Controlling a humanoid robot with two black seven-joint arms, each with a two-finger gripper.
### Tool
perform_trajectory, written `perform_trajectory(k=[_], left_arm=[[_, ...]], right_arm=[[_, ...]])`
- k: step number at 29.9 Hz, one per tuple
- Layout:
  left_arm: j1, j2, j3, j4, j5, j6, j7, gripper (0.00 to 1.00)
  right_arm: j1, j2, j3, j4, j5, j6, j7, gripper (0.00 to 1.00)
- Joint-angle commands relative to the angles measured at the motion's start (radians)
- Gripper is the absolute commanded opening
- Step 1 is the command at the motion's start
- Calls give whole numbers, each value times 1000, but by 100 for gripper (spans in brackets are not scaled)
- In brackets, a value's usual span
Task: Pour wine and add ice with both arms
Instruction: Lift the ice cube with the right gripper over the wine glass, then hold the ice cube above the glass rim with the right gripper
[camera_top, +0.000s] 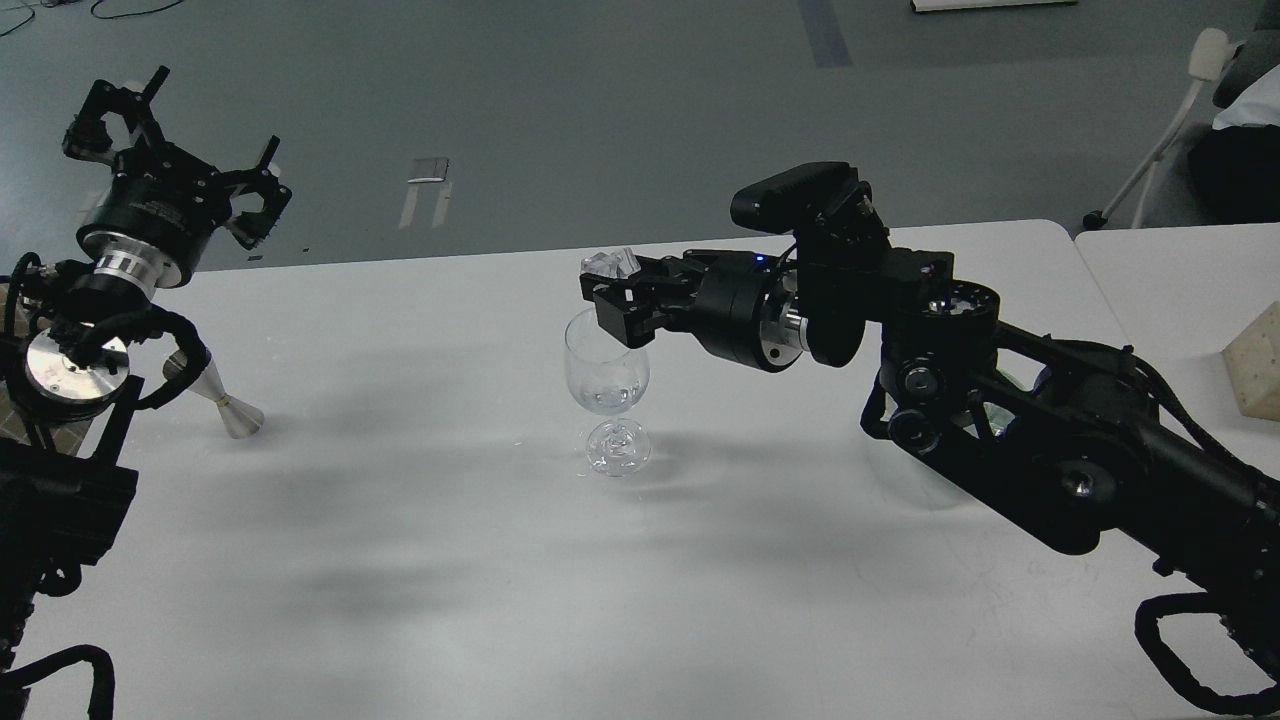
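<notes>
A clear wine glass (604, 380) stands upright mid-table, with a little colourless wine (606, 399) at the bottom of its bowl. My right gripper (612, 285) is shut on a clear ice cube (612, 265) and holds it just above the glass rim. My left gripper (170, 125) is open and empty, raised at the far left, away from the glass. A small metal jigger (222, 402) stands upright on the table below my left arm. The bowl of ice is hidden behind my right arm.
The white table (420, 560) has its far edge just behind the glass. A second table (1170, 270) adjoins at the right, with a beige block (1258, 362) on it. A chair and a seated person (1235, 110) are at the back right.
</notes>
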Motion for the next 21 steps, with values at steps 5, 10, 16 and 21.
perform_trajectory(k=[5, 10, 16, 21], left_arm=[[4, 5, 0, 0, 0, -6, -1, 98], [4, 5, -2, 0, 0, -6, 0, 98], [4, 3, -2, 0, 0, -5, -1, 98], [6, 2, -2, 0, 0, -8, -1, 98]], right_arm=[[1, 27, -48, -10, 0, 0, 0, 20], [1, 27, -50, -9, 0, 0, 0, 20], [0, 25, -51, -7, 0, 0, 0, 20], [1, 22, -51, -9, 0, 0, 0, 22]])
